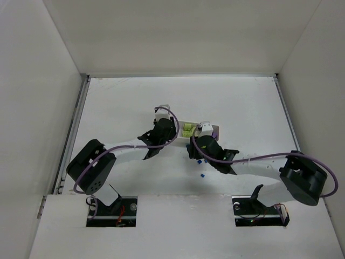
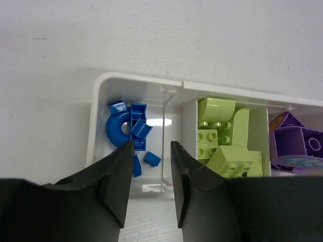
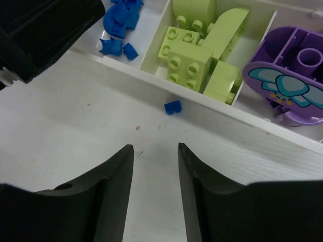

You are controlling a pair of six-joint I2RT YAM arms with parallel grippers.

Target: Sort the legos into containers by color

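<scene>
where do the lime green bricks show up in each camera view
Top external: lime-green bricks near the picture centre, a small bright patch.
Left wrist: right of centre.
Right wrist: top centre.
Shared landmark: the white tray; they fill its middle compartment, next to the blue pieces.

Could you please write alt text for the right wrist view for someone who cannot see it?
The open right gripper hovers over the table, facing one loose blue cube just outside the tray. The tray holds blue pieces, lime-green bricks and a purple piece in separate compartments.
</scene>
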